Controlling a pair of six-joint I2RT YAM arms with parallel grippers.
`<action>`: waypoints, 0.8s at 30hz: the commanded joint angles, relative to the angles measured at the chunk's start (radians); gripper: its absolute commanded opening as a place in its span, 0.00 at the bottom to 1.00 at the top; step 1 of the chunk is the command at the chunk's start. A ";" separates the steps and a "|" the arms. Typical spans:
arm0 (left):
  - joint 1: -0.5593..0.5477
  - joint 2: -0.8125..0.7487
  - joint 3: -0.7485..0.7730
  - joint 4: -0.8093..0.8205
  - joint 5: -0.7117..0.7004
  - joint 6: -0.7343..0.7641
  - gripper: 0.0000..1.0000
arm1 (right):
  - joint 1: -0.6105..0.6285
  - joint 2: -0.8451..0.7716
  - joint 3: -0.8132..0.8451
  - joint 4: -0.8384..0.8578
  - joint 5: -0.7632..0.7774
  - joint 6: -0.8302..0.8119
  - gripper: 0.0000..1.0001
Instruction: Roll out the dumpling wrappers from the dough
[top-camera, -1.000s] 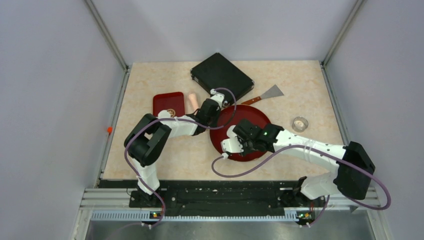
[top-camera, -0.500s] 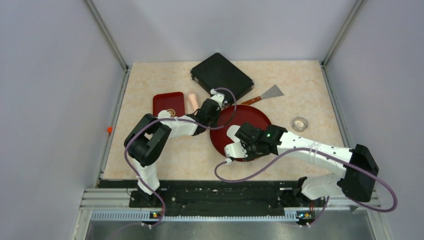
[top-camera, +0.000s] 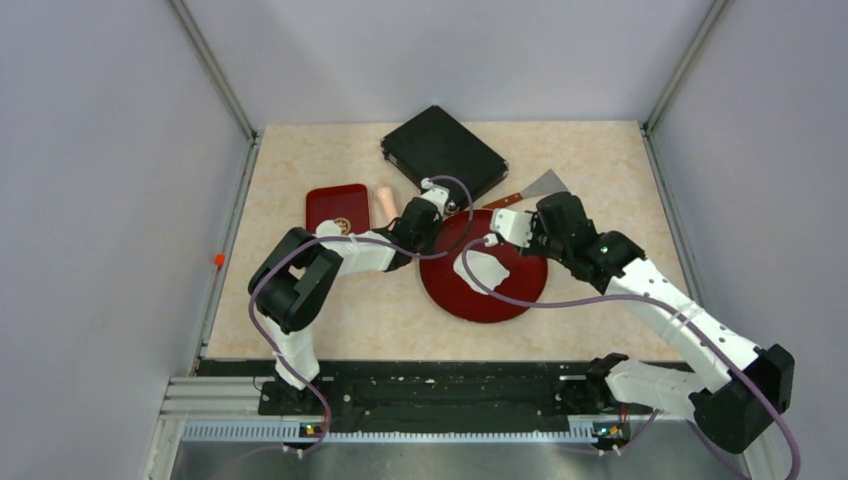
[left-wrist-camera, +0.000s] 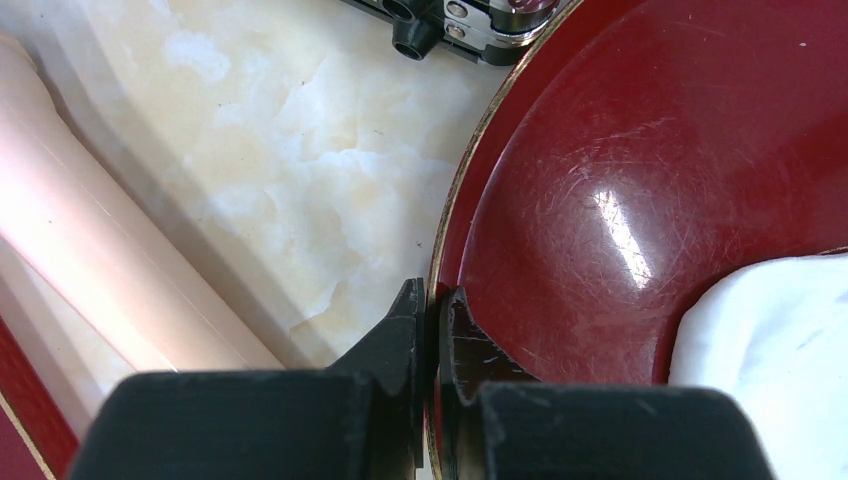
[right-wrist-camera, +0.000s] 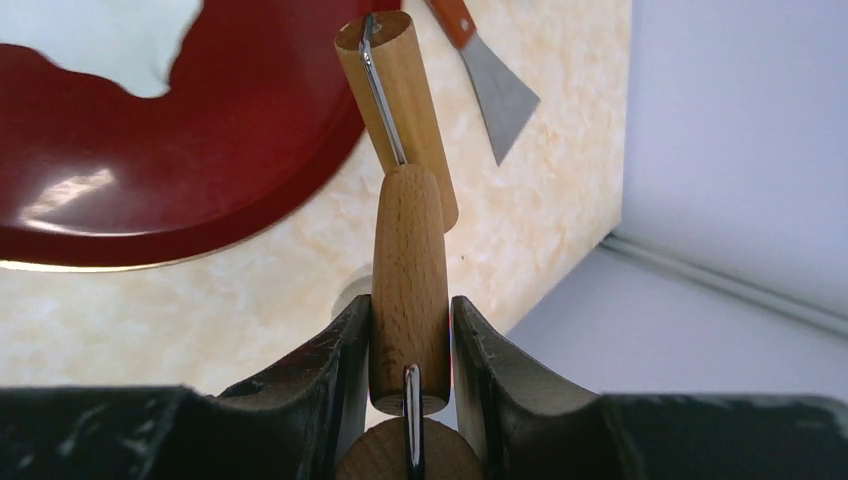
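Observation:
The dough (top-camera: 482, 268) lies as a flattened, ragged white patch on the round red plate (top-camera: 520, 295). No dumpling wrappers are in view. My left gripper (top-camera: 433, 228) is shut on the plate's back-left rim. The left wrist view shows the left gripper (left-wrist-camera: 431, 300) pinching the gold-edged rim of the plate (left-wrist-camera: 600, 150), with the dough (left-wrist-camera: 770, 350) at lower right. My right gripper (top-camera: 522, 230) hovers over the plate's back-right edge. In its wrist view the right gripper (right-wrist-camera: 410, 325) is shut on the handle of a wooden roller (right-wrist-camera: 408, 270), above the plate's edge and the table.
A black box (top-camera: 445, 150) sits at the back. A metal scraper (top-camera: 537, 187) lies beside it, also in the right wrist view as the scraper (right-wrist-camera: 492, 80). A small red tray (top-camera: 337, 208) and pink rolling pin (top-camera: 386, 203) lie left of the plate. A clear ring cutter (top-camera: 600, 247) stands right.
My right arm has swung from the plate's near-left side up to its back-right edge with the roller, uncovering the flattened dough. The left arm has not moved.

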 joint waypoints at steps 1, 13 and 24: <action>0.015 0.008 -0.013 0.030 -0.134 0.039 0.00 | -0.091 -0.004 -0.113 0.297 0.099 -0.036 0.00; 0.014 -0.028 -0.041 0.046 -0.125 0.039 0.25 | -0.201 0.143 -0.320 0.650 0.159 0.013 0.00; 0.016 -0.130 -0.062 0.047 -0.122 0.062 0.89 | -0.203 0.144 -0.355 0.561 0.096 0.049 0.31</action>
